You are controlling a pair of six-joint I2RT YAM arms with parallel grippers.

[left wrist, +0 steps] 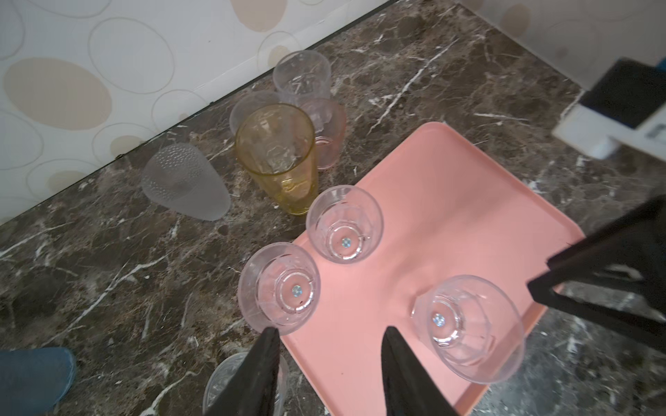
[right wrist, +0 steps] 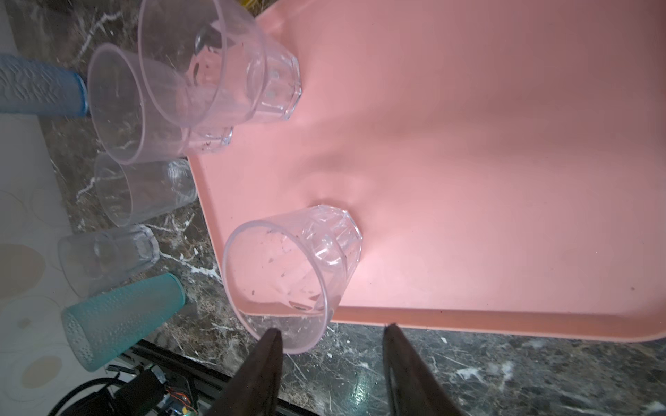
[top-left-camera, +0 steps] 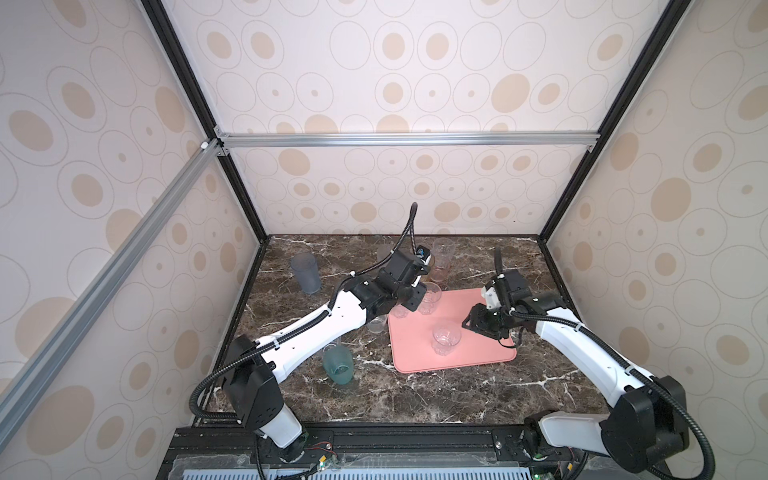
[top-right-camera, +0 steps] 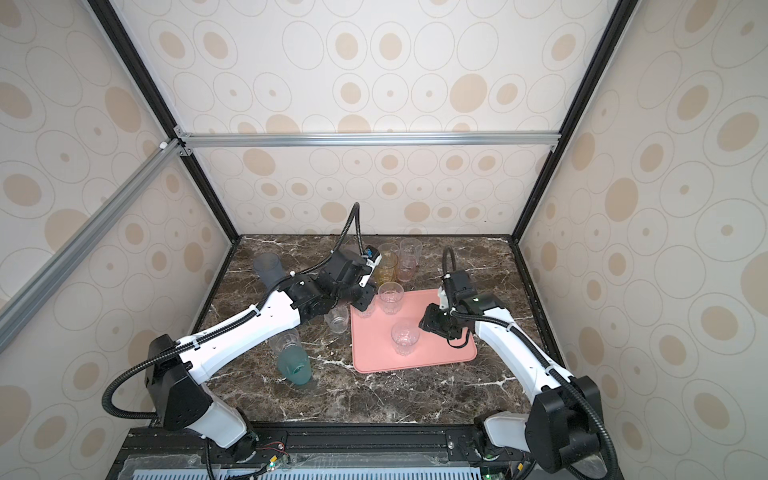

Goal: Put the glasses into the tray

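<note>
Three short clear glasses [left wrist: 345, 225] stand upright in the tray [left wrist: 450, 201]. The left claw [left wrist: 331, 331] hangs open over the tray's far left corner, gripping nothing. The right claw [right wrist: 332, 328] is open too, empty, just beside the front clear glass [right wrist: 288, 273]. The amber glass [left wrist: 277, 155], pink glass [left wrist: 329, 137], teal glass [top-left-camera: 338, 365] and blue-grey glass [top-left-camera: 305, 272] stand on the worktop [top-left-camera: 415, 399]

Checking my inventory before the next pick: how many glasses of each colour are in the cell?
clear glasses: 7, one half hidden behind the amber
amber glass: 1
pink glass: 1
frosted whitish glass: 1
teal glass: 1
blue-grey glass: 1
Total: 12
</note>
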